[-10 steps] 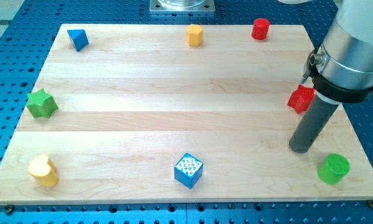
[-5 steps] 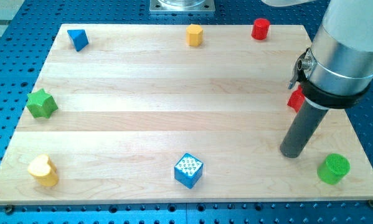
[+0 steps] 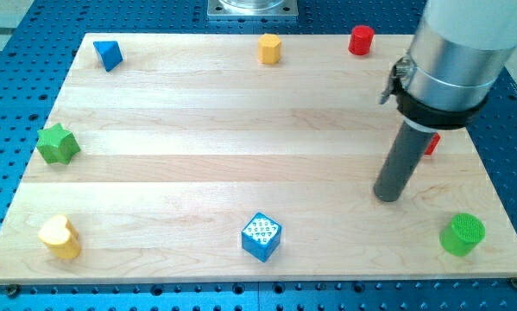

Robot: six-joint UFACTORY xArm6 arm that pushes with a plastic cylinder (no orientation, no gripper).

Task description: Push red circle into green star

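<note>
The red circle (image 3: 361, 40) stands near the board's top edge, right of centre. The green star (image 3: 57, 143) sits at the view's left edge, mid-height. My tip (image 3: 387, 195) rests on the board at the right, well below the red circle and far to the right of the green star. It touches no block.
A second red block (image 3: 431, 142) is mostly hidden behind the rod. A green cylinder (image 3: 462, 234) sits at bottom right, a blue cube (image 3: 261, 236) at bottom centre, a yellow heart (image 3: 59, 237) at bottom left, a blue triangle (image 3: 108, 54) at top left, a yellow hexagon (image 3: 269, 48) at top centre.
My tip has slid to the view's left and slightly up, away from the green cylinder. The arm now covers most of the red block at the right. No block has moved.
</note>
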